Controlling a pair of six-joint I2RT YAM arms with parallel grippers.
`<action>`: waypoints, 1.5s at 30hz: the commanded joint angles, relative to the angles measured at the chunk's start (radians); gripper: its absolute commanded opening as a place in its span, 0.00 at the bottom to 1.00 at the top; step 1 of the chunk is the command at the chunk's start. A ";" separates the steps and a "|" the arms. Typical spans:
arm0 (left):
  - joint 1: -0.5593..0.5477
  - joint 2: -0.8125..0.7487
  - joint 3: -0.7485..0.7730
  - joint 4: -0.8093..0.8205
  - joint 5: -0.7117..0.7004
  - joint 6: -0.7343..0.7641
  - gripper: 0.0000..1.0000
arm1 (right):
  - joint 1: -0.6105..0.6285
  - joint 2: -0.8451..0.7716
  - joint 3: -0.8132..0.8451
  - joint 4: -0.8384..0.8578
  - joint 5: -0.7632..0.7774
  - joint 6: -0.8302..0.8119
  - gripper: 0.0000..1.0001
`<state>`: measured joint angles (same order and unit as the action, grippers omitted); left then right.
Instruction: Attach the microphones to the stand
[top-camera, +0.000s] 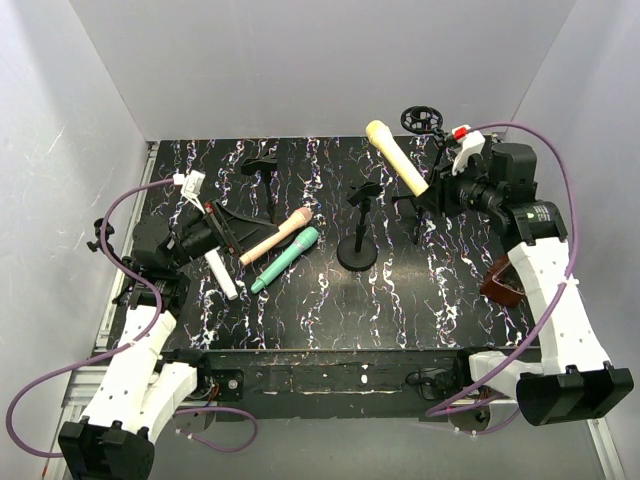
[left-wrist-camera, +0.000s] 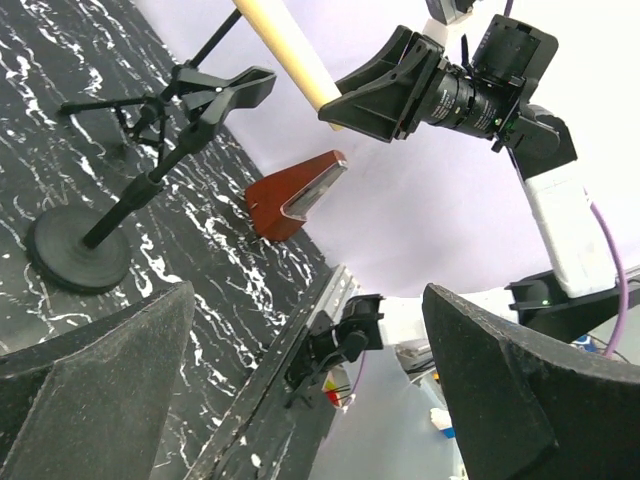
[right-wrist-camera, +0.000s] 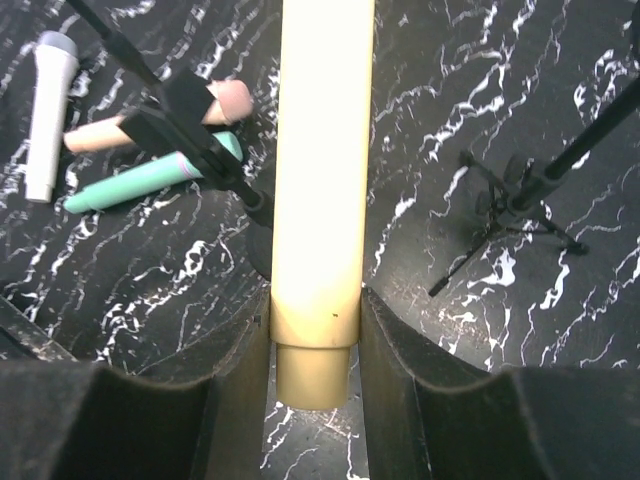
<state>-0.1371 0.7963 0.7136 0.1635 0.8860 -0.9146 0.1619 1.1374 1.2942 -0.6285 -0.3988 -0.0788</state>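
Yellow-tan microphone (right-wrist-camera: 325, 150) sits clamped in right tool (right-wrist-camera: 315, 325), head visible only overhead.

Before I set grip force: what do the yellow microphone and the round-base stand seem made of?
The yellow microphone: probably plastic, smooth satin, even colour, soft highlights. The round-base stand: matte black, thin rod; metal or plastic, cannot tell.

Left fingers (left-wrist-camera: 90, 400) spread wide, raised, right fingers (right-wrist-camera: 440, 410) clamped, raised

Black white-veined tabletop (top-camera: 330, 310) enclosed by plain white walls (top-camera: 300, 60).
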 joint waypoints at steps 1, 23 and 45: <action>-0.018 0.007 0.033 0.106 -0.027 -0.108 0.98 | -0.018 -0.024 0.117 -0.039 -0.107 0.028 0.01; -0.318 0.239 0.156 0.281 -0.248 -0.161 0.98 | -0.025 -0.010 0.303 -0.100 -0.419 0.113 0.01; -0.518 0.524 0.383 0.357 -0.490 -0.106 0.98 | -0.019 -0.013 0.192 -0.004 -0.621 0.191 0.01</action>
<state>-0.6167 1.2945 1.0161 0.4854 0.4782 -1.0657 0.1394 1.1358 1.5127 -0.7074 -0.9657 0.0921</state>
